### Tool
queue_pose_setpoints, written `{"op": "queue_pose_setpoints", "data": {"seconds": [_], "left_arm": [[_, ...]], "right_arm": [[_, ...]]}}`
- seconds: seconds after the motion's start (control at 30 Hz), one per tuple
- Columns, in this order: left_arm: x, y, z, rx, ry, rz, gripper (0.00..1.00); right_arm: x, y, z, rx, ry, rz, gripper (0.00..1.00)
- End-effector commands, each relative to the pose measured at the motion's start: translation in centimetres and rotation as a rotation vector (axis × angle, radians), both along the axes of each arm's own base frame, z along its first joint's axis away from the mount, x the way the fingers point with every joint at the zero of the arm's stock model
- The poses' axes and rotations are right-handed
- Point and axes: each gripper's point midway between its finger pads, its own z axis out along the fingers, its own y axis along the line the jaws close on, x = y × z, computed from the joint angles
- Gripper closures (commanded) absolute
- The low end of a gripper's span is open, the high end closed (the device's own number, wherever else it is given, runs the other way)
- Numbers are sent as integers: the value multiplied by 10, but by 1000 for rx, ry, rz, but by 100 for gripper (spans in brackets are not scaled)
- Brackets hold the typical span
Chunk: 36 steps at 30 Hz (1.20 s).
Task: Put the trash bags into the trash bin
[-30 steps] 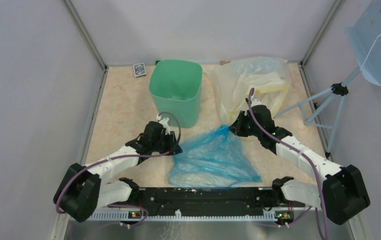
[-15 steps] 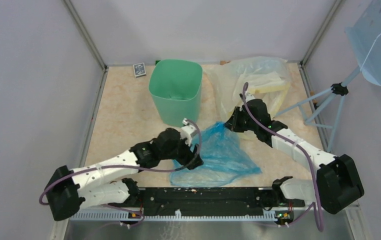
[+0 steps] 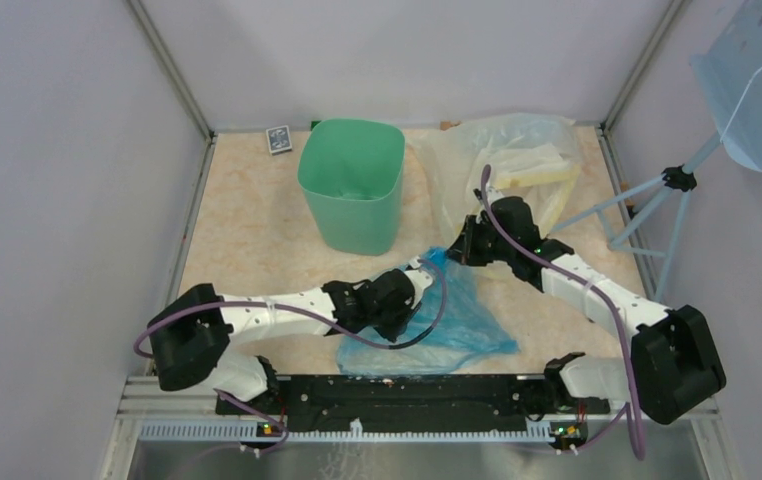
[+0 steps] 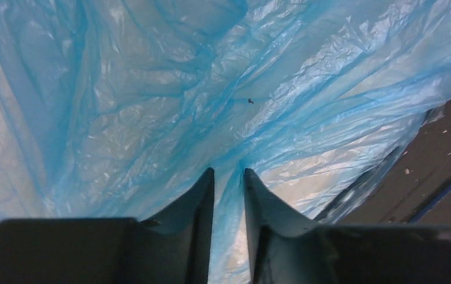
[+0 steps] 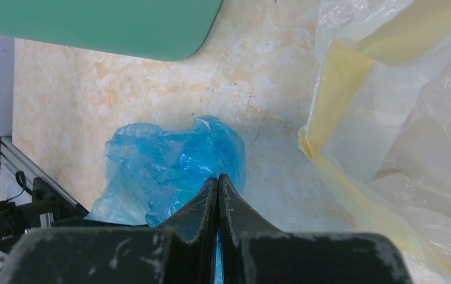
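Note:
The blue trash bag (image 3: 462, 322) lies crumpled on the table in front of the mint-green trash bin (image 3: 352, 185), which stands upright. My right gripper (image 3: 462, 250) is shut on the bag's far corner, and blue film shows between its pressed fingers (image 5: 218, 180). My left gripper (image 3: 415, 288) reaches across onto the bag's left part. In the left wrist view its jaws (image 4: 229, 173) stand a narrow gap apart, with a pleat of the blue bag (image 4: 170, 100) running between them. The bin's wall (image 5: 105, 23) shows at the top of the right wrist view.
A large clear bag with yellow bands (image 3: 517, 170) lies right of the bin, close behind my right gripper. A small card box (image 3: 277, 138) sits at the back left. A tripod (image 3: 657, 205) holding a perforated panel stands at the right. A black rail (image 3: 397, 390) borders the near edge.
My left arm swung right from beside the bin onto the blue bag; its jaws widened, then narrowed around a fold. The right gripper shifted slightly, still holding the bag's corner.

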Motion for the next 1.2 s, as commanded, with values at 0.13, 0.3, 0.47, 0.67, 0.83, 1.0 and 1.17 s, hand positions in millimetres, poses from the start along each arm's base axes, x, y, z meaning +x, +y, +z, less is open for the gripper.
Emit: {"op": "queue_pose_setpoints", "data": {"seconds": [0.13,0.3,0.47,0.67,0.83,1.0,1.17], "left_arm": [[-21,-27,54,-233,1,-120,98],[-28,-22,102,-392,-58,-128,100],[-30,-11,122,-436,-78,-107,100],[-23,0,179,-530,-160,-51,100],[-20,10,239,-647,-275,-46,100],[-7,31,311,-672,-400,17,100],[-9,51,399,-762,-533,4,100]], "right_arm": [[18,-1,23,-29,-63,2,100],[22,-6,22,-68,-57,-14,100],[22,-7,18,-73,-50,-22,100],[18,-5,51,-24,-79,-23,100],[11,-12,116,10,-194,-32,100],[7,-19,183,14,-306,-23,100],[25,-18,224,-12,-364,-38,100]]}}
